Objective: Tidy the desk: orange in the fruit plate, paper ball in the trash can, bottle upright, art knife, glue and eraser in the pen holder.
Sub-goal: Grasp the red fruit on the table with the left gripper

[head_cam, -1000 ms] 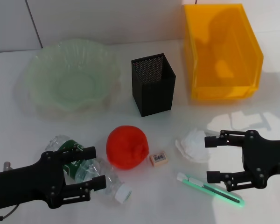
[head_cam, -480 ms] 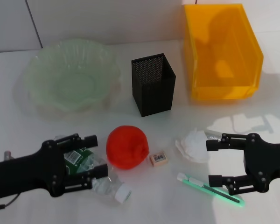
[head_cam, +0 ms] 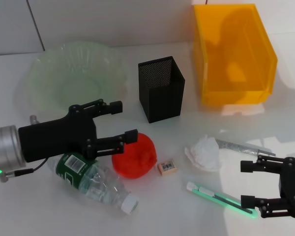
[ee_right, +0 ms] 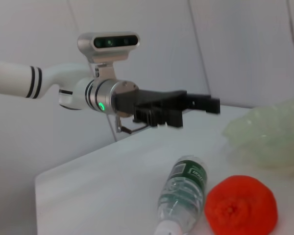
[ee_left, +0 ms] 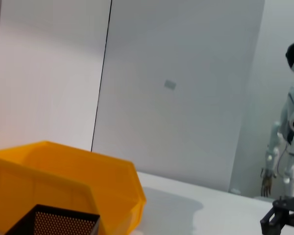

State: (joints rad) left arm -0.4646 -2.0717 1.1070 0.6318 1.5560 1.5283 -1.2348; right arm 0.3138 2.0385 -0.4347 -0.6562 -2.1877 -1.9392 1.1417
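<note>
Left gripper point(head_cam: 117, 122) hovers open and empty over the bottle point(head_cam: 92, 178) and orange point(head_cam: 134, 155); right gripper point(head_cam: 251, 184) open, empty, at the desk's point(head_cam: 29, 211) front right corner.

The left gripper point(head_cam: 119, 121) no longer sits low over the bottle point(head_cam: 94, 180); it is now raised and farther forward, its open fingers point(head_cam: 111, 106) spread above the table between the fruit plate point(head_cam: 49, 73) and the orange point(head_cam: 134, 155). The bottle, earlier largely covered by that gripper, now lies mostly exposed on its side, cap end toward the robot. The right gripper point(head_cam: 252, 183) is now nearer the robot and farther to its right, away from the paper ball point(head_cam: 204, 153), with its open fingers point(head_cam: 251, 165) beside the tip of the art knife point(head_cam: 221, 198).
</note>
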